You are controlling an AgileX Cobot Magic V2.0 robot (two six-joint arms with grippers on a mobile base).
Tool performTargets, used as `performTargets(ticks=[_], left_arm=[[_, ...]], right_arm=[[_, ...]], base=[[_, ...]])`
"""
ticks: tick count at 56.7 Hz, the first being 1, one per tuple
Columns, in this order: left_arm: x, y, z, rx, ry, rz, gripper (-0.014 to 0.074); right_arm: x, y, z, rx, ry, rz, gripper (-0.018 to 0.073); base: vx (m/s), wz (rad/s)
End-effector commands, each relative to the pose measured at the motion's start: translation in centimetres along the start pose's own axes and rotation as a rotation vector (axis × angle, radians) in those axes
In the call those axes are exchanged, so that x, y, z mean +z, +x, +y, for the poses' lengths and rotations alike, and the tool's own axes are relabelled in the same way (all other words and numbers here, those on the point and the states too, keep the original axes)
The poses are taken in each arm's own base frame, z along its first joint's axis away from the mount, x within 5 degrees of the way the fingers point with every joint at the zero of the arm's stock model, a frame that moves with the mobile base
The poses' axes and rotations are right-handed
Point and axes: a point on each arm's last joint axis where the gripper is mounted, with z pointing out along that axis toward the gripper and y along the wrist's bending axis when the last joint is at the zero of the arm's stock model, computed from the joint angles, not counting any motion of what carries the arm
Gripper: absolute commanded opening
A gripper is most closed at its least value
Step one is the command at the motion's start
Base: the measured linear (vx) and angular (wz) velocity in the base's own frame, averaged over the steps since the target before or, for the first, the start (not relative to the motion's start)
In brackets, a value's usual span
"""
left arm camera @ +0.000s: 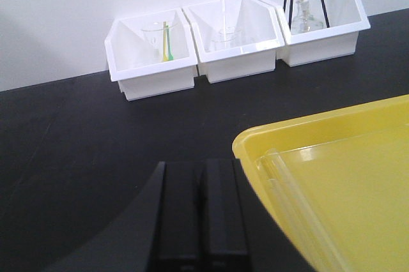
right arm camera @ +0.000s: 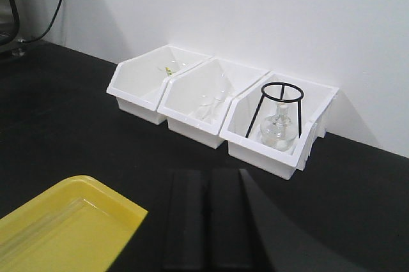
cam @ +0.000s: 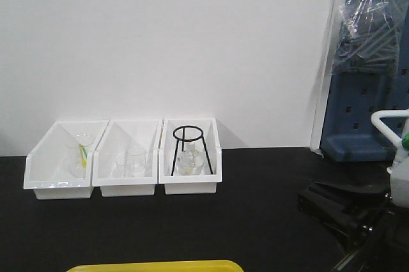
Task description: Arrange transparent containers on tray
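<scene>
Glass pieces sit in three white bins (cam: 128, 157) lined up against the far wall: a beaker (left arm camera: 158, 34) with a green-yellow stick in the left bin (cam: 61, 160), clear glassware (cam: 131, 160) in the middle one, and a flask (right arm camera: 278, 128) under a black tripod ring (cam: 188, 133) in the right bin (right arm camera: 281, 125). A yellow tray (left arm camera: 345, 182) lies near, well apart from the bins on the black tabletop (cam: 255, 208); something clear and tube-like seems to lie along its left edge, though that is hard to tell. Both wrist views show their end effector's black pads pressed together with nothing between them: left end effector (left arm camera: 201, 214) and right end effector (right arm camera: 208, 221) are clenched and empty.

The next pick is probably from a bin. Spread the pads before entering, come in from above over the bin's low front wall, and grip the glass around its body rather than its rim. The flask is awkward: the tripod legs straddle it, so the middle or left bin looks easier. Clear glass is slippery, so squeeze gently.
</scene>
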Motion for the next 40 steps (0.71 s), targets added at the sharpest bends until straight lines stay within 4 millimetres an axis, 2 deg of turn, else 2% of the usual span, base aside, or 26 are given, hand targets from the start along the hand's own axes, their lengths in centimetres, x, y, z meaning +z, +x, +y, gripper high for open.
performTargets(ticks=[1, 20, 32, 40], left_arm=[[0.0, 0.0, 0.1, -0.018, -0.014, -0.084, -0.0003], [0.0, 0.0, 0.1, -0.018, -0.014, -0.084, -0.0003], [0.0, 0.0, 0.1, -0.018, -0.014, -0.084, -0.0003], [0.0, 0.0, 0.1, -0.018, -0.014, -0.084, -0.0003]], right_arm=[[-0.3, -1.2, -0.3, -0.042, 0.029, -0.034, -0.0013], [-0.3, -1.3, -0.4, -0.016, 0.036, -0.042, -0.0012], [-0.4, -1.7, -2.3, 0.082, 0.243, -0.108, -0.0012], [-0.6, -0.6, -3.2, 0.058, 0.351, 0.017, -0.0012]], base=[[0.00, 0.00], [0.00, 0.00], [0.00, 0.00], [0.00, 0.00]])
